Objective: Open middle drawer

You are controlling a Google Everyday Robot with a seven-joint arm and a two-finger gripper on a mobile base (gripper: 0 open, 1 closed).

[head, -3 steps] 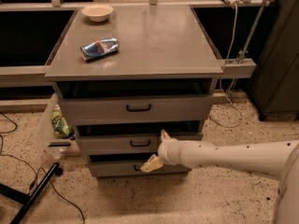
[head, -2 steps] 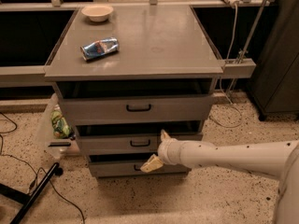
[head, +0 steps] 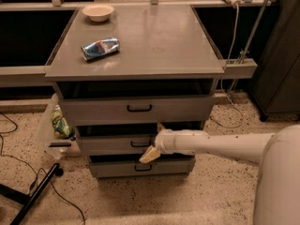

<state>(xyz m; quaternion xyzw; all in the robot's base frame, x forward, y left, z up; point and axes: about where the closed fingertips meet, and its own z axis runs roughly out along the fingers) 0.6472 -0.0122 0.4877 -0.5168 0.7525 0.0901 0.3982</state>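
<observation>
The middle drawer (head: 112,144) is the grey front with a small black bar handle (head: 139,144), between a taller top drawer (head: 93,110) and a low bottom drawer (head: 112,167). My gripper (head: 153,141) reaches in from the right on a white arm (head: 220,144) and sits right at the handle's right end. Its fingers stand apart, one tan fingertip (head: 147,155) below the handle and the other (head: 160,125) up in the dark gap above the drawer front. It holds nothing that I can see. Dark gaps show above each drawer front.
On the grey cabinet top (head: 154,41) lie a crushed blue can (head: 100,48) and a white bowl (head: 98,11). A clear bin with a green bag (head: 58,125) stands left of the cabinet. Black cables and a stand leg (head: 35,193) lie on the speckled floor at left.
</observation>
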